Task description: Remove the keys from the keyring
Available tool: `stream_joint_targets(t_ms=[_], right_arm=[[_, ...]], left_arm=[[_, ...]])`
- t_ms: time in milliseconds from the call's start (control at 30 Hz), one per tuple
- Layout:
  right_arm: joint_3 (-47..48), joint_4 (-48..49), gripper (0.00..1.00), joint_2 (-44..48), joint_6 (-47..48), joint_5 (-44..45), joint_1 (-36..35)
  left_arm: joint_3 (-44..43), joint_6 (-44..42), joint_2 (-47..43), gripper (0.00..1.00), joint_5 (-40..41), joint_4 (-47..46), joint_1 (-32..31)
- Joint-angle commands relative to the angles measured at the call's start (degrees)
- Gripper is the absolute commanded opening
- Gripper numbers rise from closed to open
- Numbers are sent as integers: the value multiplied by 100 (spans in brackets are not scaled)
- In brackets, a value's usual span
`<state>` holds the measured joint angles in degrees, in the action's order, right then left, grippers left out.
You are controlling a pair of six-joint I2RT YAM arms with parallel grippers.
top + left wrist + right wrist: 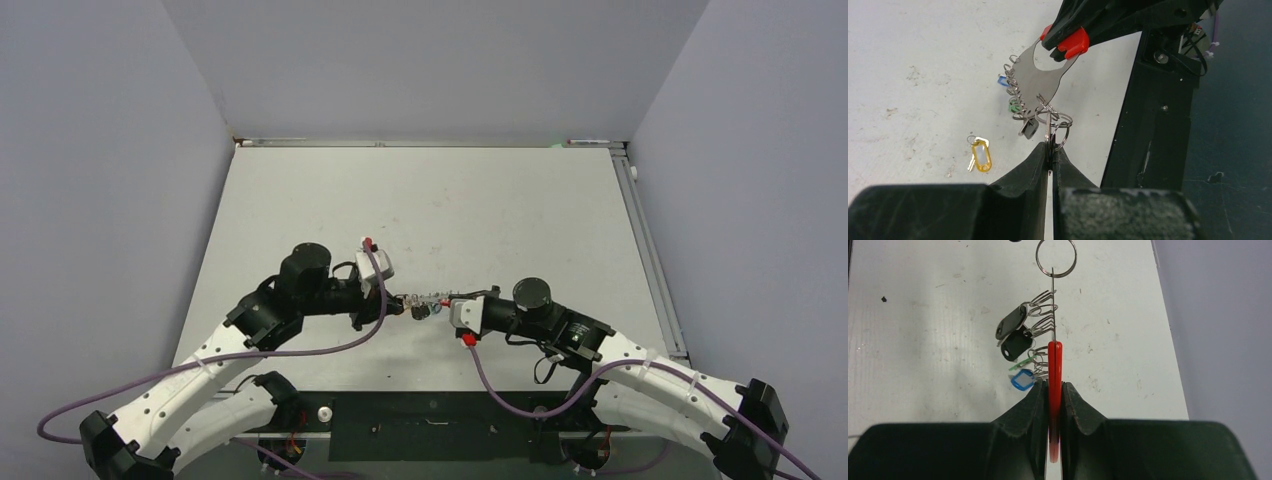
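The keyring, a grey toothed metal strip (1037,82) with a red plastic end (1074,43), hangs in the air between my two grippers (432,300). My right gripper (1054,385) is shut on the red end (1054,365). My left gripper (1050,148) is shut on a silvery key (1048,131) whose split ring sits at the strip's far tip. Black-tagged keys (1015,342), a green-tagged key (1020,363) and a blue-tagged key (1022,380) still hang on the strip. A yellow-tagged key (981,155) lies loose on the table.
The white table (500,210) is scuffed, with grey walls on three sides. A black base plate (1148,120) lies at the near edge under the arms. A metal rail (650,250) runs along the table's right edge.
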<state>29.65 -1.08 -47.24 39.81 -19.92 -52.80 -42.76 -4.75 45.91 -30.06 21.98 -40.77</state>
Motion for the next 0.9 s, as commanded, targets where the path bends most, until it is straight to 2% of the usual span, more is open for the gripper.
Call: stream_joint_targets(t_ms=[0,133,400,500,600,667,767,867], right_arm=[[-33,295,5,0,-61,-352,50],[-157,473,6,7,-173,-341,59],[-55,446,36,-32,-551,-497,72],[64,489,43,-22,-845,-514,76],[215,583,45,-30,-1236,-591,76],[294,613,46,-31,-1367,-764,77],[375,632,46,-18,-1357,-1059,77],[412,633,45,-14,-1127,-1286,77]], left_arm=[[-593,424,387,0,-452,298,26],[-820,608,620,0,-545,603,27],[-1121,653,919,0,-766,892,30],[-1154,807,982,0,-841,863,26],[-1184,978,1055,0,-898,843,37],[-1191,887,1077,0,-1249,842,50],[-1163,641,1045,0,-1470,924,34],[-1241,48,1058,0,-1609,1234,36]])
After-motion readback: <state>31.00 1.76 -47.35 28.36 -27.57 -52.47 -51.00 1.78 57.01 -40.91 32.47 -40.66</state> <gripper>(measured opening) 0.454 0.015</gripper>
